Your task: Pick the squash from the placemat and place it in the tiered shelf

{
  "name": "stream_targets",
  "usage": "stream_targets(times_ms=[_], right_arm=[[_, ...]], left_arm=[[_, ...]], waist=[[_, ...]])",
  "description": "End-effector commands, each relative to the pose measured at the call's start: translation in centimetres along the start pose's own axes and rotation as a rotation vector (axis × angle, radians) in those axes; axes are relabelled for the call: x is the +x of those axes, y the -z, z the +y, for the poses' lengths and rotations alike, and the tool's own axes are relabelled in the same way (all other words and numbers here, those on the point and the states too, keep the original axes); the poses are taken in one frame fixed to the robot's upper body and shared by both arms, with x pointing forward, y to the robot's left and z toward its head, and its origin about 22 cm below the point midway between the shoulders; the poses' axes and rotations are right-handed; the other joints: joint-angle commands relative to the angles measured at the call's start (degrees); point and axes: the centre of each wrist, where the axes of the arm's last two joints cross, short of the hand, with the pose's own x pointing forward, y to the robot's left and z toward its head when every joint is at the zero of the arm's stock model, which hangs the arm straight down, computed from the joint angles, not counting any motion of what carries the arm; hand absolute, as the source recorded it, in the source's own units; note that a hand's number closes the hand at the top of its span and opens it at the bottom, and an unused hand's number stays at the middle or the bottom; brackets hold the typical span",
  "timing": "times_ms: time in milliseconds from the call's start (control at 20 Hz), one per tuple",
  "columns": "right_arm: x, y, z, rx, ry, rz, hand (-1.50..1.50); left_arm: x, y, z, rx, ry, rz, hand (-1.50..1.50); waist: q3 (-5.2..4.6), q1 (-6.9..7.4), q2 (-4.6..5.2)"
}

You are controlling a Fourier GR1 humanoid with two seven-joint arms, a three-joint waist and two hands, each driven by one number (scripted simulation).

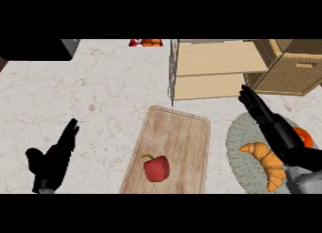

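The squash [303,135] shows as an orange-red rounded shape on the grey round placemat [239,136] at the right, mostly hidden behind my right hand. My right hand [272,124] lies over the placemat with its fingers straight, pointing up toward the tiered shelf [217,68]; it holds nothing. The shelf is light wood with a thin metal frame, at the back centre-right, and its boards are bare. My left hand [53,159] rests open at the lower left, fingers up, far from the squash.
A croissant [268,161] lies on the placemat beside my right wrist. A wooden cutting board [180,136] in the middle carries a red bell pepper [156,168]. A wicker basket [294,66] stands right of the shelf. A dark block [29,49] fills the back left corner.
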Motion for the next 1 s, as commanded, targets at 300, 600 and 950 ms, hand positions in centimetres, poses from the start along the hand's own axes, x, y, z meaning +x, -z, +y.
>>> stream_targets(times_ms=[300,600,950], right_arm=[[-0.4,-1.6,-6.6,-0.57,0.508,-0.073,-1.5],[-2.3,-11.1,-17.5,-1.153,-0.273,0.35,-1.5],[-5.2,-16.7,-18.2,-1.202,-0.104,0.053,-1.5]], left_arm=[[5.1,1.7,-1.3,-0.047,0.082,-0.233,0.0],[8.2,2.7,-2.5,-0.107,0.153,-0.323,0.0],[8.4,4.3,-5.2,-0.122,0.158,-0.297,0.0]], waist=[[4.06,-5.4,2.12],[1.41,-1.61,4.55],[1.27,-0.24,4.0]])
